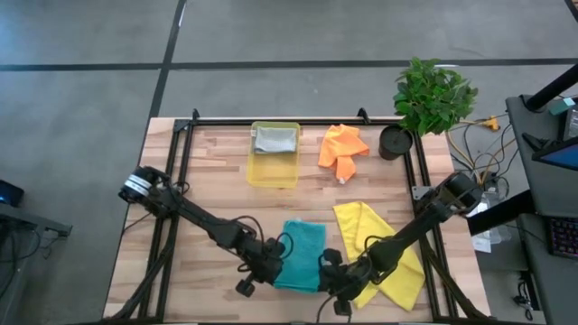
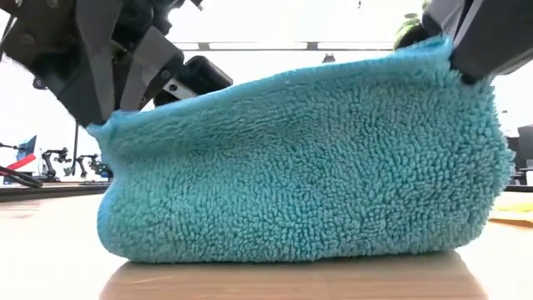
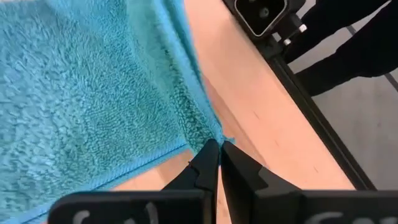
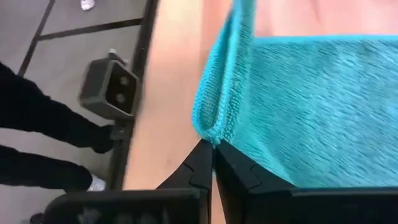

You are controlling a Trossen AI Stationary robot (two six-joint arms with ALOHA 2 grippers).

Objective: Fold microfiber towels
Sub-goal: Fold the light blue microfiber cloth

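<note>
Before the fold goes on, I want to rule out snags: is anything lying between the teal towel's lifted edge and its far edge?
Nothing visible does. Both tools, left and right, pinch the teal towel; the yellow towel lies beside it.

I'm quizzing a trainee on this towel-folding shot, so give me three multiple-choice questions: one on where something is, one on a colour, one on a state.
1. Where is the grey towel?
A. in the yellow tray
B. under the plant
C. on the floor

2. What colour is the towel that both grippers hold?
A. orange
B. teal
C. grey

3. How is the yellow towel?
A. hanging from a gripper
B. lying loose on the table
C. in the tray

Answers: A, it lies inside the tray's walls. B, the left gripper and right gripper each pinch a corner of the teal towel. B, it sprawls beside the teal one.
</note>
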